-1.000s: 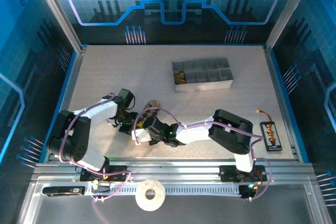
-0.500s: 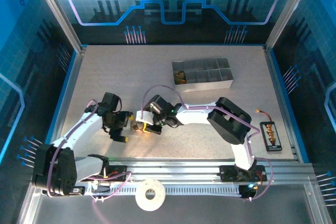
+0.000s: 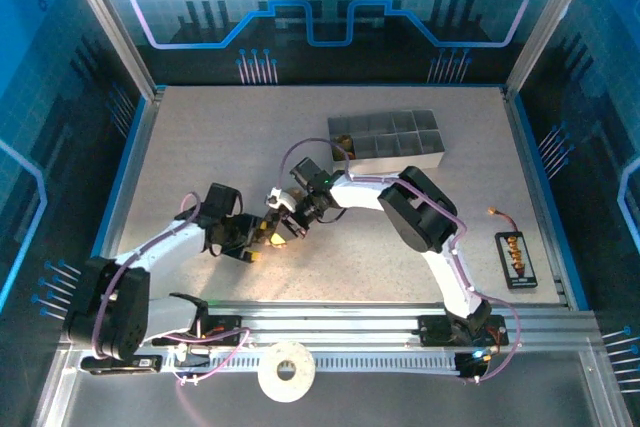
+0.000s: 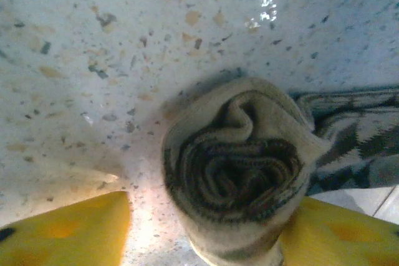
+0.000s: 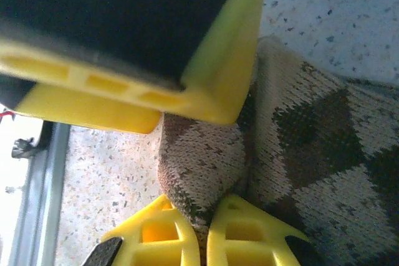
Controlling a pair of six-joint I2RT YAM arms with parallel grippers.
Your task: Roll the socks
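Top external shows both arms reaching in over the near part of the bench (image 3: 200, 147). The left pincer (image 3: 252, 244) and right pincer (image 3: 288, 226) are nose to nose over the socks (image 3: 271, 237), a small tan bundle between them. Neither grip can be read at this size. The grey tray (image 3: 385, 142) stands well apart toward the far side.

Left wrist looks at the roll (image 4: 235, 172) end-on: a tight spiral of knit inside a cream outer layer, lying on the bench between the yellow fingers (image 4: 62, 228) of the left pincer (image 4: 209, 207). One finger touches the roll's side and the other stands off with bare bench showing between. This pincer is therefore released, bracketing the roll rather than squeezing it. A loose stretch of dark-and-pale patterned knit trails off beside the roll.

Right wrist shows the right pincer (image 5: 199, 210) clenched on a pinched fold of the diamond-check sock (image 5: 312, 135), with brown and tan knit bulging between fingers that nearly meet. The other arm's yellow-and-black finger (image 5: 206, 85) looms close above.

The knit looks soft, light and springy, so the spiral will likely slacken if nothing holds it. The surest hold is probably across the roll's thick body, with the loose tail kept taut, not a nip at a thin edge
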